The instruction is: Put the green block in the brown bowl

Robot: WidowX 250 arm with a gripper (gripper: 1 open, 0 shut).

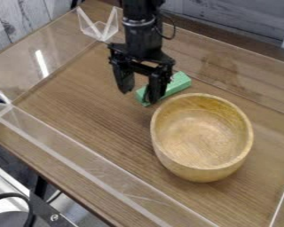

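Camera view: my gripper (pixel 138 88) spread wide, empty, straddling the green block (pixel 169 86), which lies flat on the tabletop (pixel 74 106) at the brown bowl's (pixel 204 135) eleven o'clock. Centre across its narrow width, settle fully, then close.

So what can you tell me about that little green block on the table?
The green block is a small, flat, bright light-green bar with a matte look. It lies flat on the wooden tabletop, set at a slant, just beyond the brown bowl's rim and apart from it. The open gripper stands over its near end and hides part of it; whether the fingers touch it cannot be told.
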